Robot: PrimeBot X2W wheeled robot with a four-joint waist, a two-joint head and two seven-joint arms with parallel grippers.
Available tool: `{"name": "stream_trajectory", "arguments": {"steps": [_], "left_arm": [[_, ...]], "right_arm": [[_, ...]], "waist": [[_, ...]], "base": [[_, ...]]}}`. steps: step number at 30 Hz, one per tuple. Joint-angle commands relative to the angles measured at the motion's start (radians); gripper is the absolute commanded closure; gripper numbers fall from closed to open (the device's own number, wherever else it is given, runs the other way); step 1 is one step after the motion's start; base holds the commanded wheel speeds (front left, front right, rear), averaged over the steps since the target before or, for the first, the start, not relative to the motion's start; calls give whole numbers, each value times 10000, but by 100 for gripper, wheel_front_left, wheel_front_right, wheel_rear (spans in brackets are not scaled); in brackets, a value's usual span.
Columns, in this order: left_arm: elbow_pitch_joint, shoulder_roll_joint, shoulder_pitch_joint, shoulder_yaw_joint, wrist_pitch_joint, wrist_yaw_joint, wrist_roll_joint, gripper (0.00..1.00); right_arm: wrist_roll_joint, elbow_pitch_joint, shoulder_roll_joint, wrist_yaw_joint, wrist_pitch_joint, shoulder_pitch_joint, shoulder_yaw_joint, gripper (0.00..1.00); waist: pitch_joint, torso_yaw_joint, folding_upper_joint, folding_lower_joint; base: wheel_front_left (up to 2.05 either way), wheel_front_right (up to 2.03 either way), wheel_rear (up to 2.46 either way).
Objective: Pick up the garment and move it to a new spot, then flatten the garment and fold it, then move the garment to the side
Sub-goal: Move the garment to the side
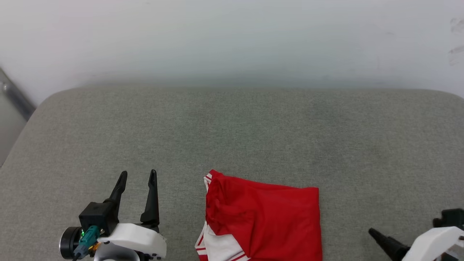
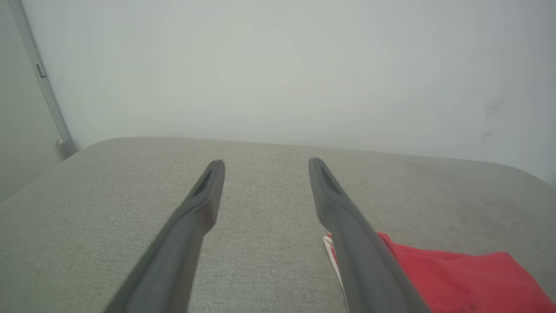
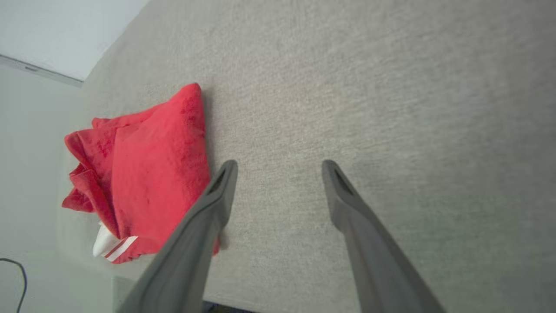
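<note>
Light is soft, even and fairly bright across all 3 views. The garment (image 3: 160, 165) casts only a thin, faint shadow on the grey cushion (image 3: 347, 87). In both wrist views the fingers (image 2: 191, 226) blur toward the bottom edge, and the cushion's far edge bows with wide-angle distortion.

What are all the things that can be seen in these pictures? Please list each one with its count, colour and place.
garment: one, red with white striped trim, loosely folded on the near part of the padded surface, between the two claws.
padded surface: one, grey fabric, bearing the garment.
wall: one, white, behind the padded surface.
strip: one, grey metal, against the wall past the surface's far left corner.
cable: one, black, off the surface's edge, low left in the right wrist view.
left claw: one, dark fingers, open and empty, left of the garment, apart from it.
right claw: one, dark fingers, open and empty, right of the garment.
</note>
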Motion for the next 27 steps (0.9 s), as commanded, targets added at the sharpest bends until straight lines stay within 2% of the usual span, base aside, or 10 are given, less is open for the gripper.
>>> {"name": "stream_trajectory", "arguments": {"steps": [1,5,8,12,16,17,18,19,20,27], "left_arm": [[-71,-80,-130,-6,-52,-53,56,0],[-87,-174,-333,-30,-76,-169,136,0],[-45,-276,-545,-47,-83,-257,188,0],[24,-400,-772,-91,-91,-373,287,0],[176,-492,-941,-152,-100,-510,381,0],[210,-498,-972,-154,-101,-541,395,0],[254,-491,-1000,-140,-103,-595,396,0],[303,-495,-1025,-121,-104,-607,406,0],[333,-495,-1029,-112,-105,-623,437,0],[403,-523,-772,-62,-96,-661,438,0]], "right_arm": [[430,258,129,-4,448,-247,58,0],[1343,1016,396,-4,1373,-886,482,0],[1942,1568,557,-4,1625,-1389,902,0],[2522,2259,673,-4,1467,-1973,1426,0],[2841,2909,515,-9,1071,-2319,1841,0],[2924,3037,459,-10,1009,-2376,1961,9],[3013,3133,410,-10,938,-2423,2082,60],[3110,3179,364,-10,864,-2459,2214,93],[3213,3163,306,-10,792,-2502,2384,100],[3325,2530,-367,-4,370,-2698,3401,100]], "waist": [[120,145,-1,0],[463,413,-1,0],[746,594,-1,0],[1059,820,-1,0],[1197,958,-1,0],[1210,974,-1,0],[1217,985,-1,0],[1208,986,-1,0],[1178,971,-1,0],[840,639,-1,0]], "base": [[0,0,0],[0,0,0],[0,0,0],[0,0,0],[0,0,0],[0,0,0],[0,0,0],[0,0,0],[0,0,0],[0,0,0]]}}
